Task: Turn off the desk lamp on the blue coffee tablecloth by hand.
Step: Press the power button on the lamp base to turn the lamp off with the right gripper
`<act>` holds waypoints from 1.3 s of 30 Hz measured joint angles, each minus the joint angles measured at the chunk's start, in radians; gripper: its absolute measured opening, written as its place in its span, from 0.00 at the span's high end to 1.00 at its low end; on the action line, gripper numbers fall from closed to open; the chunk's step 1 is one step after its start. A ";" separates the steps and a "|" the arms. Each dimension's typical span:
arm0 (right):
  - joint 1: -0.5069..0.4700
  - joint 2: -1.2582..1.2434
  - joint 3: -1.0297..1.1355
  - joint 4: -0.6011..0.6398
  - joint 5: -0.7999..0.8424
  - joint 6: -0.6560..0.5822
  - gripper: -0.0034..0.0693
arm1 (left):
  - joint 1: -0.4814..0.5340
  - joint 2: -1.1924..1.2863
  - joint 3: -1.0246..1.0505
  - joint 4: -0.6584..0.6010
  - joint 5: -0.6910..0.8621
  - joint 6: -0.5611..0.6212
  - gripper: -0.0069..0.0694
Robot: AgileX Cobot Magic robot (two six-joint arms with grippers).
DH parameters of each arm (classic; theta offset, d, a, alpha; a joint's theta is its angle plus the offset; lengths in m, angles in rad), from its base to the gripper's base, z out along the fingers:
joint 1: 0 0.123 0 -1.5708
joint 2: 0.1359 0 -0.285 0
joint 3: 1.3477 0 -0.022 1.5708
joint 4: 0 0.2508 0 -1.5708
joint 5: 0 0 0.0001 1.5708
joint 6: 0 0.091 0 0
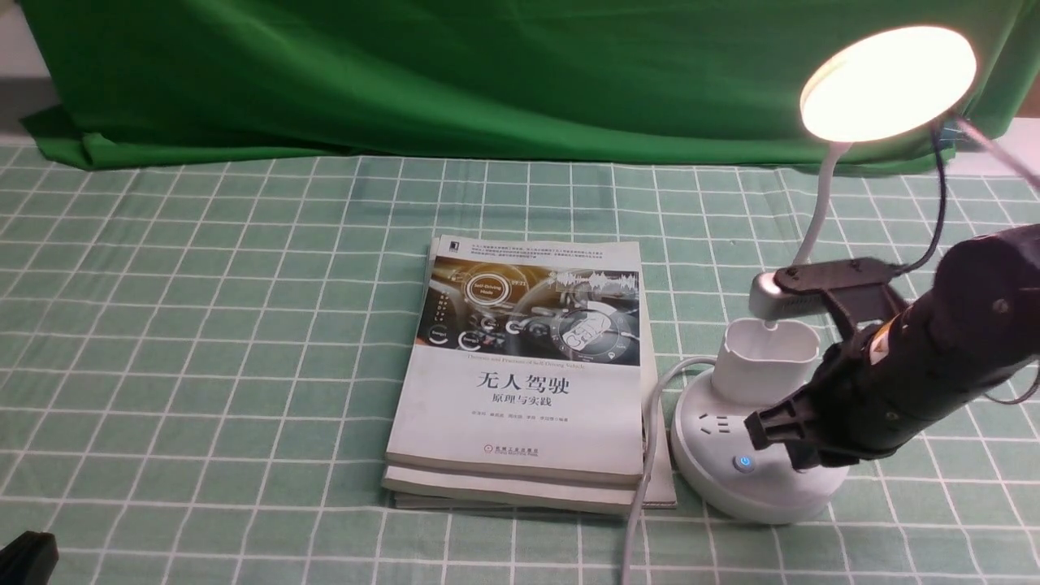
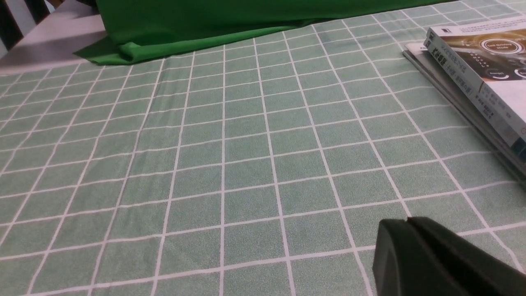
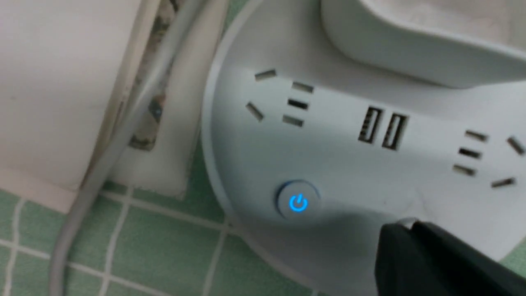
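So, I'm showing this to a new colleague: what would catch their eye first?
The desk lamp, its round head glowing at the far right. Beneath it, the shut right gripper sits low over the lamp's base, beside a blue-lit power button. A stack of books lies mid-table on the checked tablecloth.

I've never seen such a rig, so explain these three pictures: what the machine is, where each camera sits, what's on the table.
This is a robot with two arms, each ending in a gripper. The front view looks forward from between them: a checked tablecloth, a stack of books and a lit desk lamp with a grey cord. The other two pictures come from wrist cameras. The right gripper, shut and empty, hangs over the lamp's base beside the glowing blue power button; whether it touches is unclear. The left gripper, also shut and empty, is held well above the cloth.
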 joint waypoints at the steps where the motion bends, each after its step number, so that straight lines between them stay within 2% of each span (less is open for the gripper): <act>1: 0.000 0.015 0.000 0.000 -0.002 0.000 0.90 | 0.000 0.000 0.000 0.000 0.000 0.000 0.91; 17: 0.000 -0.030 -0.007 -0.001 -0.036 -0.003 0.90 | 0.000 0.000 0.000 0.000 0.000 0.000 0.91; 32: -0.040 0.048 -0.013 -0.001 -0.050 -0.016 0.90 | 0.000 0.000 0.000 0.000 0.000 0.000 0.91; 39: -0.040 -0.048 -0.011 -0.001 -0.010 -0.031 0.90 | 0.000 0.000 0.000 0.000 0.000 0.000 0.91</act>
